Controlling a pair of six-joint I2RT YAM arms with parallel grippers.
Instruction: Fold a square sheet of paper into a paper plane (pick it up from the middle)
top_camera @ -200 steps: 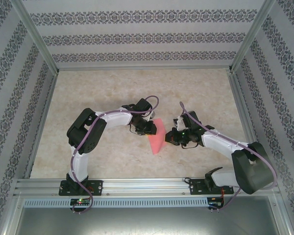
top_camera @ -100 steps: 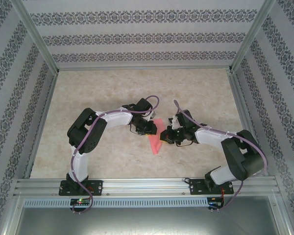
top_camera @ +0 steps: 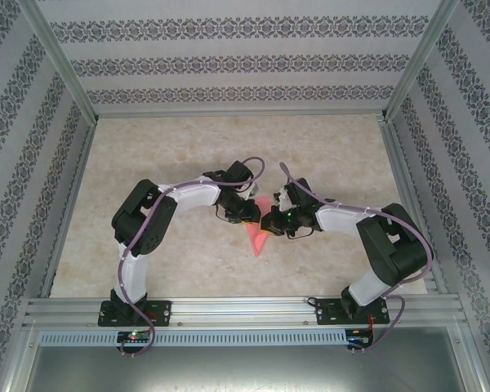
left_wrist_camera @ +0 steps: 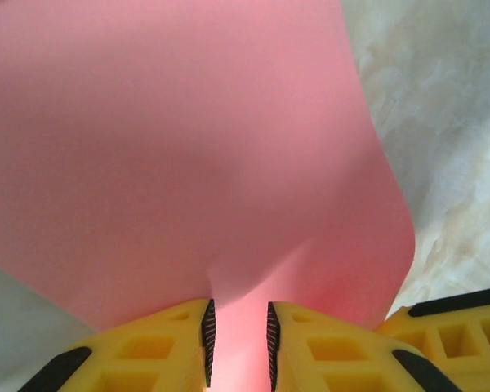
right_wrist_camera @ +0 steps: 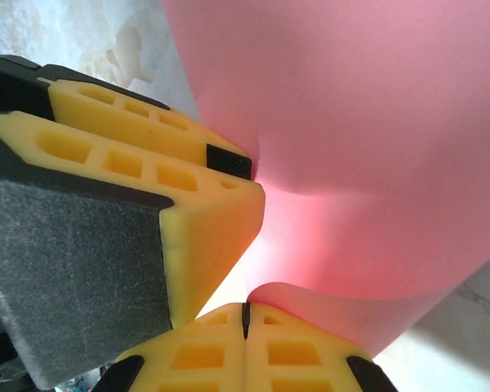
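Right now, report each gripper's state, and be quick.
Left gripper: part open around the pink paper.
Right gripper: closed on the pink paper.

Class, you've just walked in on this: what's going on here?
Two arms are handling a pink paper in the middle of the table. The left pincer is part open around the paper, which bulges away from it. The right pincer is shut on the opposite side, seemingly nipping a curled edge. The paper is bent between them, not yet a plane.
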